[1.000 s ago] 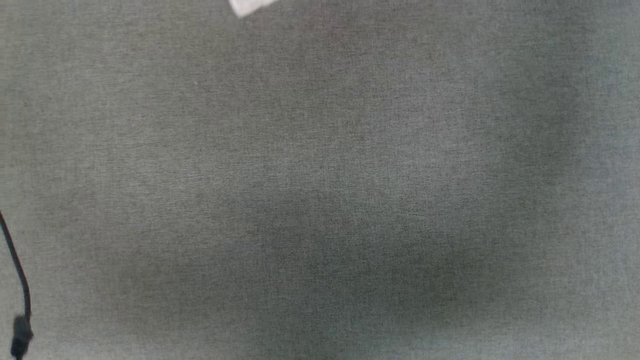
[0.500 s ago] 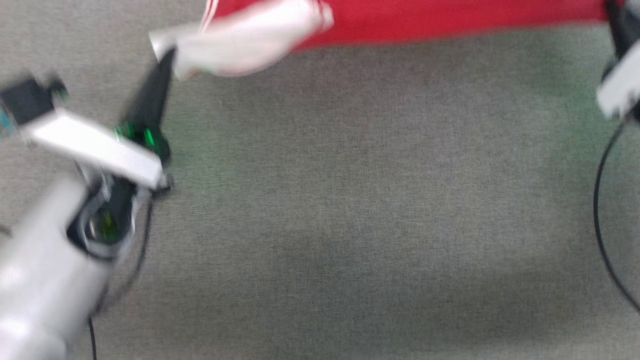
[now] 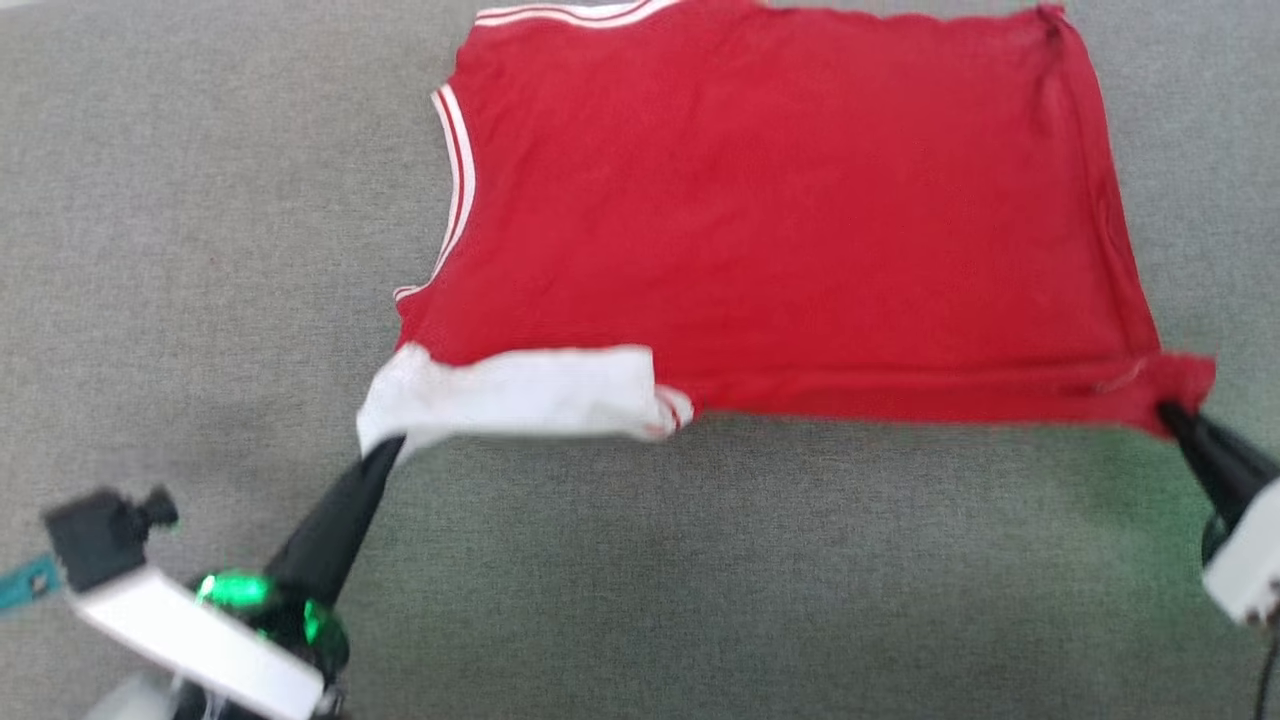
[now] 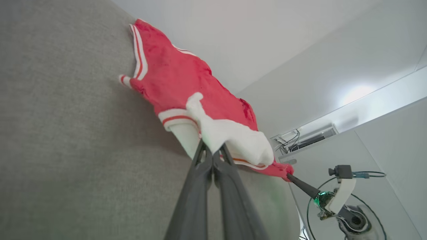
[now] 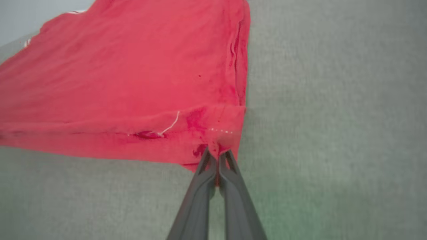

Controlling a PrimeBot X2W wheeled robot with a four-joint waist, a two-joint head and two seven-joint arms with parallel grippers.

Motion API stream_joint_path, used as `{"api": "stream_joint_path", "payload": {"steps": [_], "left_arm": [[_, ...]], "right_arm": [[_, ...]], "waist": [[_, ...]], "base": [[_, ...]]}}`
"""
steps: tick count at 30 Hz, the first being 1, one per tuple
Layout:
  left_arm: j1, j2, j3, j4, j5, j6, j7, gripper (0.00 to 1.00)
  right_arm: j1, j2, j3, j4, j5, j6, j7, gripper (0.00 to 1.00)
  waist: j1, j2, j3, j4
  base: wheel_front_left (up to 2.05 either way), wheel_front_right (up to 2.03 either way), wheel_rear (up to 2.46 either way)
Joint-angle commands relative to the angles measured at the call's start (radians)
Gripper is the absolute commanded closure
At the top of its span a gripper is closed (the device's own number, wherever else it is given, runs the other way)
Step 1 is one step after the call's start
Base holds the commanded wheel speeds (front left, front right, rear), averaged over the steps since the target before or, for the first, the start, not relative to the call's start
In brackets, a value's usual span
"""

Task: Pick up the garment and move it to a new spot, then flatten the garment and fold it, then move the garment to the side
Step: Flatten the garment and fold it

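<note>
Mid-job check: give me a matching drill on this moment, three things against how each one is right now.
Things:
1. left tool
2. right tool
3. shirt

States:
A. stretched wide over the grey cover
B. shut on a red corner
C. shut on the white inner side

Pairs: 1-C, 2-B, 3-A

Red garment, white inner side, grey cloth

Head camera overhead, downward; wrist cameras close along left pincer, right pincer; garment common.
</note>
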Motion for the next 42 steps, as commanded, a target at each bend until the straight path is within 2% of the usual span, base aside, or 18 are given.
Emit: {"api": "stream_joint_path", "payload": {"steps": [1, 2, 11, 16, 22, 23, 25, 29, 34, 42], "left_arm": [[0.069, 0.023, 0.022, -0.042, 0.027, 0.002, -0.005, 1.0], [0.069, 0.023, 0.022, -0.042, 0.027, 0.002, -0.005, 1.0], [0.306, 0.084, 0.088, -0.225, 0.077, 0.002, -0.005, 1.0], [0.288, 0.088, 0.118, -0.259, 0.104, 0.001, -0.003, 1.0], [0.095, 0.076, 0.112, -0.207, 0.092, 0.001, 0.044, 1.0], [0.057, 0.063, 0.108, -0.186, 0.075, 0.001, 0.054, 1.0], [-0.02, 0.079, 0.101, -0.13, 0.094, 0.001, 0.09, 1.0], [-0.173, 0.048, 0.077, -0.037, 0.06, 0.001, 0.142, 1.0], [-0.31, 0.005, 0.05, 0.087, 0.02, 0.001, 0.174, 1.0], [-0.418, -0.053, 0.008, 0.278, -0.008, 0.001, 0.162, 1.0]], "right_arm": [[0.074, 0.02, -0.029, -0.077, 0.0, -0.002, 0.046, 1.0], [0.074, 0.02, -0.029, -0.077, 0.0, -0.002, 0.046, 1.0], [0.304, 0.118, -0.152, -0.335, -0.017, -0.002, 0.178, 1.0], [0.283, 0.157, -0.183, -0.382, -0.018, -0.002, 0.182, 1.0], [0.103, 0.146, -0.133, -0.281, -0.035, -0.001, 0.154, 1.0], [0.067, 0.143, -0.123, -0.257, -0.039, -0.001, 0.147, 1.0], [-0.005, 0.144, -0.112, -0.202, -0.046, -0.001, 0.128, 1.0], [-0.116, 0.139, -0.082, -0.093, -0.064, -0.001, 0.094, 1.0], [-0.198, 0.134, -0.04, 0.001, -0.071, -0.001, 0.052, 1.0], [-0.278, 0.122, 0.019, 0.129, -0.067, -0.001, -0.011, 1.0]], "waist": [[0.0, -0.0001, -0.004, 0.0], [0.0, -0.0001, -0.004, 0.0], [0.0, -0.0001, 0.0, -0.003], [0.0, -0.0001, 0.01, -0.009], [0.0, -0.0001, 0.038, -0.041], [0.0, -0.0001, 0.043, -0.046], [0.0, -0.0001, 0.059, -0.058], [0.0, -0.0001, 0.086, -0.069], [0.0, -0.0001, 0.122, -0.075], [0.0, -0.0001, 0.165, -0.078]], "base": [[0.0, 0.0, 0.0], [0.0, 0.0, 0.0], [0.0, 0.0, 0.0], [0.0, 0.0, 0.0], [0.0, 0.0, 0.0], [0.0, 0.0, 0.0], [0.0, 0.0, 0.0], [0.0, 0.0, 0.0], [0.0, 0.0, 0.0], [0.0, 0.0, 0.0]]}}
